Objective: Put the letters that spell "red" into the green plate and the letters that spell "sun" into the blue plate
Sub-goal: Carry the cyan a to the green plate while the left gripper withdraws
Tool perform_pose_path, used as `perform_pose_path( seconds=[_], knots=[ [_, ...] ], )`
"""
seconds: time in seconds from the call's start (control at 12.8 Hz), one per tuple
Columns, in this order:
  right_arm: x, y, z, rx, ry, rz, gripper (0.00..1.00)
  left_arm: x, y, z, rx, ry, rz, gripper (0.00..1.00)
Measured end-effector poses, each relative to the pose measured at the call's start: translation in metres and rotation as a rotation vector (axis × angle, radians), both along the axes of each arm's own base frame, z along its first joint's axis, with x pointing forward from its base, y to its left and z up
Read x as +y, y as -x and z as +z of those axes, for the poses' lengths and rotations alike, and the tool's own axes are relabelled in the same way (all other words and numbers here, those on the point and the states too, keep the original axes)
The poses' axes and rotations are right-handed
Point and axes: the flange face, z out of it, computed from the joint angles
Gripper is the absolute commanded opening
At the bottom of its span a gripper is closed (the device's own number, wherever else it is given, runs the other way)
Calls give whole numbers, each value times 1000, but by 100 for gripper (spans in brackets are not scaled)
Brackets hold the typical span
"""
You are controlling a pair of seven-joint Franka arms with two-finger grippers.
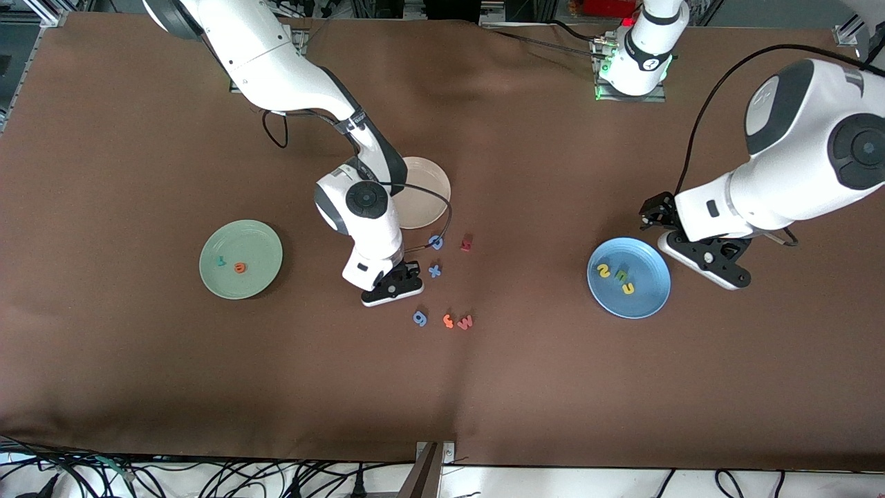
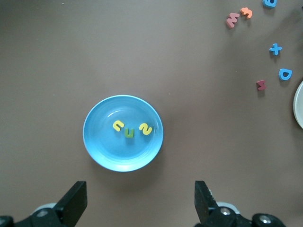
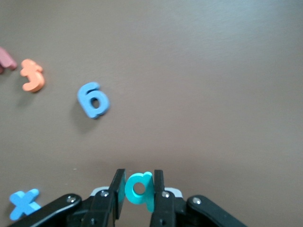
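My right gripper (image 3: 138, 189) is shut on the teal "d" (image 3: 132, 194), gripped upright between its fingers. In the front view this gripper (image 1: 395, 285) is over the cloth beside the loose letters. The green plate (image 1: 254, 242) toward the right arm's end holds the teal "r" (image 1: 221, 261) and the orange "e" (image 1: 240, 267). The blue plate (image 1: 646, 290) (image 2: 102, 139) holds the yellow "s" (image 2: 147, 129), the olive "n" (image 2: 129, 132) and the yellow "u" (image 2: 118, 125). My left gripper (image 2: 139, 203) (image 1: 715, 263) is moving away from the blue plate, open and holding nothing.
Loose letters lie mid-table: a blue "D" (image 1: 436, 242), a dark red letter (image 1: 466, 242), a blue "x" (image 1: 434, 270), a blue "6" (image 3: 93, 100), an orange "f" (image 3: 33, 75) and a pink "w" (image 1: 465, 321). A cream-white plate (image 1: 429, 200) sits partly under the right arm.
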Motion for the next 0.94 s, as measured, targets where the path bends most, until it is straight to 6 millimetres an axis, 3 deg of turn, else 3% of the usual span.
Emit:
perform_pose_path(
  seconds=[0.31, 0.55, 0.7, 0.94],
  knots=[
    [-60, -25, 55, 64, 77, -90, 2, 14, -3, 20, -21, -3, 25, 100],
    [-129, -41, 84, 123, 130, -127, 2, 39, -8, 17, -17, -8, 64, 100],
    [-182, -45, 85, 158, 146, -150, 2, 45, -10, 12, -10, -6, 73, 100],
    [-250, -36, 69, 226, 168, -185, 2, 45, -10, 11, -7, -5, 73, 100]
  ],
)
